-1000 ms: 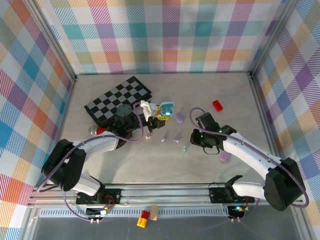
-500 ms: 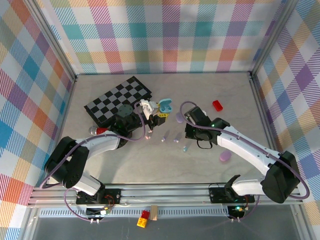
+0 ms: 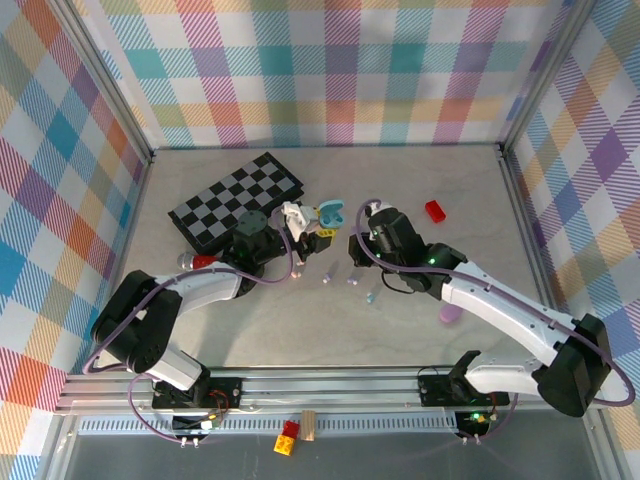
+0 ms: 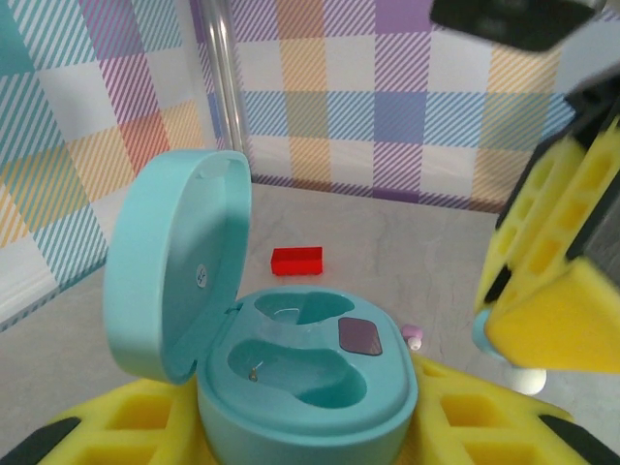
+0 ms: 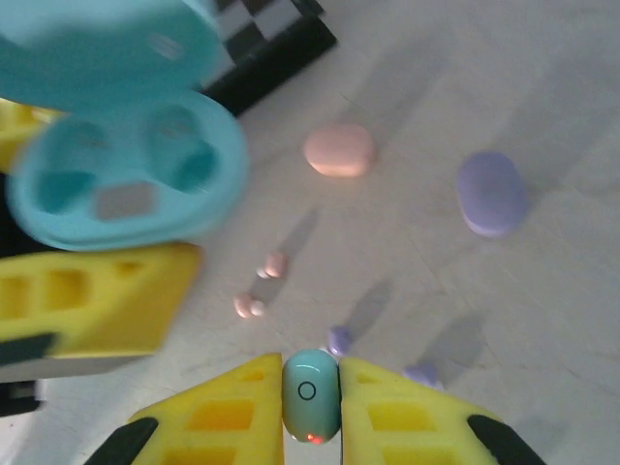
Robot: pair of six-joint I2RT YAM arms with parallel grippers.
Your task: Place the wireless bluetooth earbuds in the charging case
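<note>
My left gripper [image 4: 305, 431] is shut on the teal charging case [image 4: 310, 373], which stands between its yellow fingers [image 4: 126, 417] with the lid [image 4: 174, 262] open and both slots bare. From above, the case [image 3: 331, 212] is held just left of my right gripper [image 3: 358, 238]. My right gripper [image 5: 311, 399] is shut on a teal earbud [image 5: 311, 392], hovering close to the open case [image 5: 126, 170]. Two pink earbuds [image 5: 276, 263] and two purple earbuds [image 5: 338, 339] lie on the table below. Another teal earbud [image 3: 371, 296] lies near the purple ones [image 3: 328, 273].
A checkerboard [image 3: 236, 200] lies at the back left beside the left arm. A red block [image 3: 435, 210] sits at the back right. A pink case [image 5: 339, 150] and a purple case [image 5: 491, 194] rest on the table, with a purple oval case [image 3: 450, 314] under the right arm.
The right arm has swung left and farther back, bringing its gripper right beside the teal case in the left gripper. The left gripper has barely moved.
</note>
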